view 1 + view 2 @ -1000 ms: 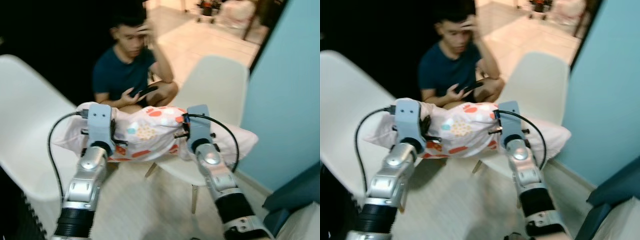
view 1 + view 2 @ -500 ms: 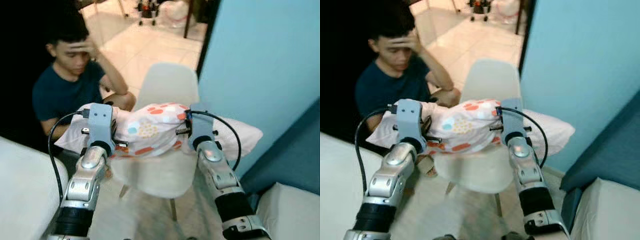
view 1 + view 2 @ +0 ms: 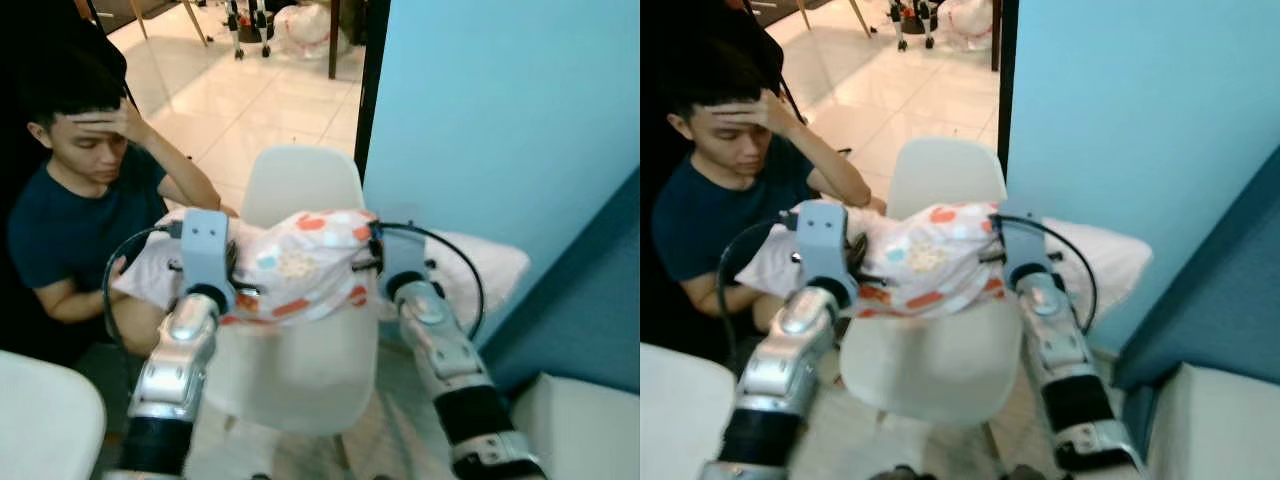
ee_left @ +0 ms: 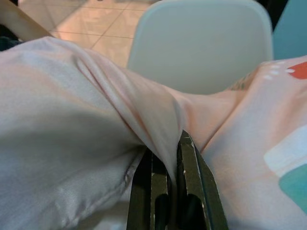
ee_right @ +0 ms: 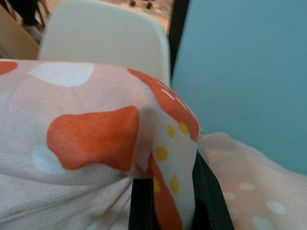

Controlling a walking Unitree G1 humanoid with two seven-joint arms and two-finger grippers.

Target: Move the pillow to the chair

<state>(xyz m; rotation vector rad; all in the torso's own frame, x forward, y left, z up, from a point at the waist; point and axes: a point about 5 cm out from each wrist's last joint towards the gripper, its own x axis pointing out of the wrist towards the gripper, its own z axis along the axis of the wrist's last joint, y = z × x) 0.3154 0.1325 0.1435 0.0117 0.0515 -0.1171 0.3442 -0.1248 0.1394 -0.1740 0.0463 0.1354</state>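
Note:
I hold a pale pink pillow [image 3: 300,265] with orange, white and teal blotches up in the air between both arms, over the seat of a white plastic chair [image 3: 295,370]. My left gripper [image 4: 165,163] is shut on a fold of the pillow's cloth near its left end. My right gripper [image 5: 168,184] is shut on the cloth near its right end. The chair's back [image 3: 945,175] rises just behind the pillow. The pillow's ends [image 3: 490,265] hang past both wrists.
A person [image 3: 70,215] in a dark shirt sits on the floor at the left, close to the chair, one hand on the forehead. A light blue wall [image 3: 500,130] stands at the right. Another white seat [image 3: 45,420] shows at lower left, a white cushion [image 3: 1215,420] at lower right.
The camera has swung right and come closer: the white chair now lies straight ahead under the pillow, and the person has slid to the left. Both grippers keep their hold on the pillow.

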